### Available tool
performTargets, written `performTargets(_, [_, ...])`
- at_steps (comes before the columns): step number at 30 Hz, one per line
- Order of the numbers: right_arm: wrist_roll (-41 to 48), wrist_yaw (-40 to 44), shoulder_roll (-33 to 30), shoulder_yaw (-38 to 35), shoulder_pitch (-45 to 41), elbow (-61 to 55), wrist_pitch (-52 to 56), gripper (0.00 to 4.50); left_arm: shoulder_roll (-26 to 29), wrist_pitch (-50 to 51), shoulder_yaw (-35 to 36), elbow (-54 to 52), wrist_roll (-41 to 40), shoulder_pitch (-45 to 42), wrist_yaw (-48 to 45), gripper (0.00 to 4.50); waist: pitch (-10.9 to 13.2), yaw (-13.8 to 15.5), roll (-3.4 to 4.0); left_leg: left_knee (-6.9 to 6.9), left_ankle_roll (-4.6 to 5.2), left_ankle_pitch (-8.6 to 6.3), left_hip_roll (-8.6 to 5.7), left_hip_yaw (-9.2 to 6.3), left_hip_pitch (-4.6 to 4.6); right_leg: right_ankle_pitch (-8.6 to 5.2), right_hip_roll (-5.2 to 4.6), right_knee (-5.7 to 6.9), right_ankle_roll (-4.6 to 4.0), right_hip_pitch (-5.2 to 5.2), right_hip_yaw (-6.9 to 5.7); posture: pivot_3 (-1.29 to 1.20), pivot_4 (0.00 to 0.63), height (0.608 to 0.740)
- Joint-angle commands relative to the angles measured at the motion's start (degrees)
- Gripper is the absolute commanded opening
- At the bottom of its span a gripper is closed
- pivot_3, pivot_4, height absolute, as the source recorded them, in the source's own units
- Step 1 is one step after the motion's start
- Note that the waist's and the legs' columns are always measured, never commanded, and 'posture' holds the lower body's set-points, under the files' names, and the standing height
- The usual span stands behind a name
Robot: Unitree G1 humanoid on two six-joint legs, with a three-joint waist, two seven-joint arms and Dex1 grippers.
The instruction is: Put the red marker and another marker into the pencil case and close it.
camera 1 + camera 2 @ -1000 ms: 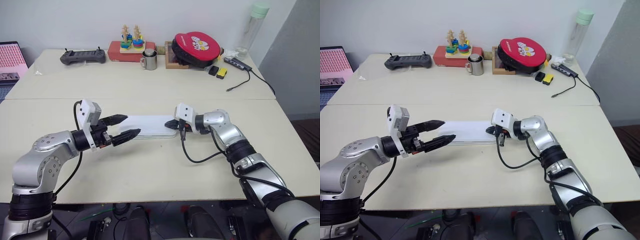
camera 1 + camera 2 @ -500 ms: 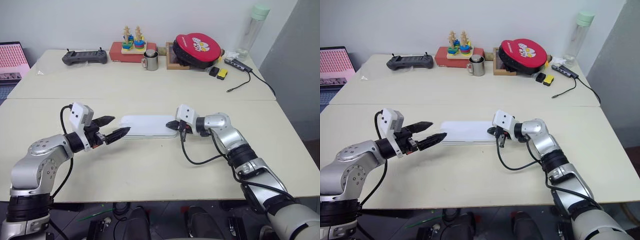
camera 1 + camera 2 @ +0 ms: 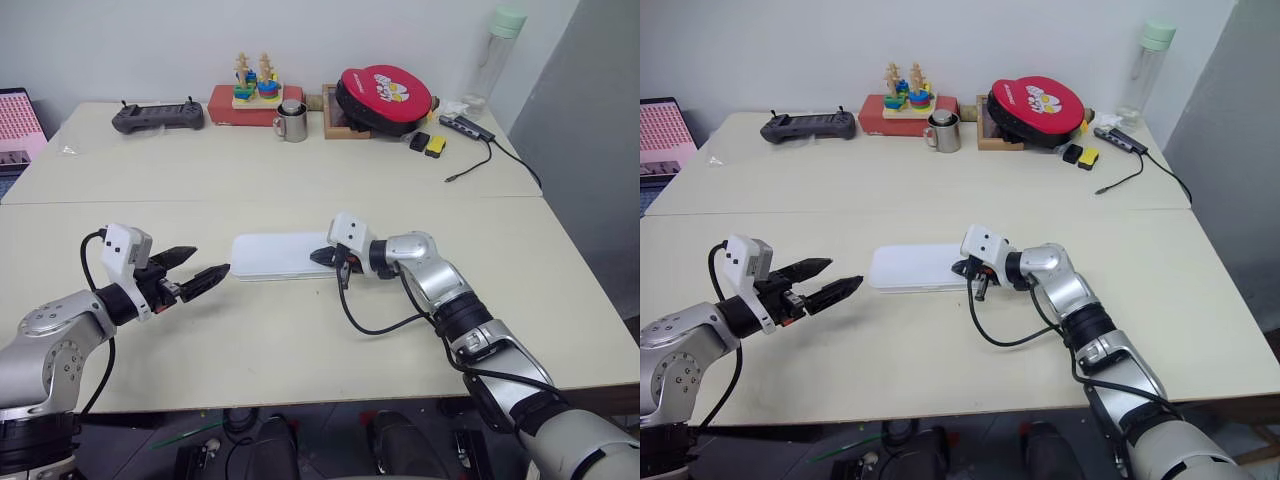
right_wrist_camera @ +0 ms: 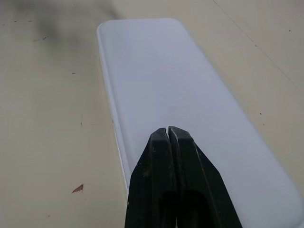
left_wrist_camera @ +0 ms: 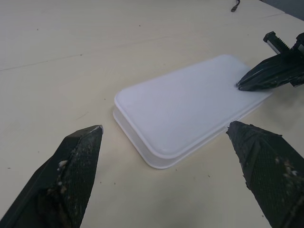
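Two head cameras sit side by side, high above a cream surface (image 3: pixel 300 330), looking forward and down across it to the far wall. They share nearly the same scene: both arms and a white pencil case (image 3: pixel 275 255) mid-surface. The left wrist camera sits low, close to the surface, looking along the left gripper (image 5: pixel 171 175) toward one end of the case (image 5: pixel 190 111), with the right gripper (image 5: pixel 273 73) resting at its far end. The right wrist camera looks steeply down along the right gripper (image 4: pixel 168 137), very near, lengthwise over the case lid (image 4: pixel 175 90).
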Motion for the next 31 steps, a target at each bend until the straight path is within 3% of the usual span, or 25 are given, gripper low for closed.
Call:
performTargets(1, [-2.72,-0.31,-0.15,3.39,1.93,1.77,0.24,0.04,0.94,-0.79,1.6,-1.51,-0.04,-0.26,0.48,4.5,0.0,-0.1,0.0,-0.01,0.0,0.0,0.0,0.0,0.0,0.0,0.0,0.0,0.0,0.0,0.0,0.0,0.15,0.74])
performTargets(9, [9.38,2.7,-2.01,-5.85,4.48,-10.25,8.14,0.04,-0.66,-3.77,3.34,6.92,3.65,-6.9,8.78,4.5,0.0,0.16,-0.03,0.0,0.0,0.0,-0.01,0.0,-0.01,0.0,0.0,-0.01,0.01,0.0,0.0,0.0,0.15,0.74])
performTargets(12, [14.07,2.01,-3.45,-9.66,5.99,-15.46,13.56,0.56,-0.53,-5.02,3.19,8.08,4.77,-7.59,9.86,4.5,0.0,0.37,-0.02,0.0,0.0,0.0,-0.03,0.01,-0.12,0.01,-0.03,-0.05,0.02,-0.06,0.01,0.0,0.15,0.74])
performTargets(16, [21.22,-2.41,-7.96,-19.91,11.35,-23.56,21.13,1.53,1.21,-8.07,2.42,15.39,11.21,-9.11,15.54,4.5,0.0,0.92,-0.03,-0.1,0.0,0.0,-0.02,0.0,-0.14,-0.01,-0.02,-0.08,-0.01,-0.09,-0.04,0.0,0.15,0.74])
performTargets(20, [24.12,-7.14,-13.24,-26.9,17.36,-30.59,25.24,2.65,1.99,-8.18,1.93,15.8,12.28,-7.41,13.93,4.5,0.0,1.55,-0.03,-0.12,-0.05,-0.04,-0.04,0.11,-0.18,-0.02,-0.07,-0.25,-0.02,-0.1,0.02,0.0,0.15,0.74])
performTargets(26, [25.6,-12.39,-16.25,-29.99,23.34,-38.53,28.52,4.22,2.27,-7.94,2.72,15.1,12.46,-6.11,12.85,4.5,0.0,1.39,-0.02,-0.16,-0.07,-0.06,0.0,0.15,-0.22,-0.02,-0.05,-0.24,-0.01,-0.21,0.07,0.0,0.15,0.74])
performTargets(28, [26.29,-13.6,-16.79,-30.6,24.87,-40.15,29.03,4.45,2.38,-7.83,2.31,14.65,12.64,-5.88,12.49,4.5,0.0,1.37,-0.02,-0.14,-0.07,-0.06,0.0,0.17,-0.22,-0.02,-0.06,-0.26,0.0,-0.2,0.1,0.0,0.15,0.74])
performTargets(31, [27.1,-14.75,-17.47,-31.91,27.81,-40.97,29.11,4.45,2.07,-8.26,3.18,14.12,12.66,-5.7,13.14,4.5,0.0,1.46,-0.02,-0.12,-0.07,-0.06,-0.02,0.2,-0.23,-0.01,-0.07,-0.28,0.02,-0.2,0.13,0.0,0.15,0.74])
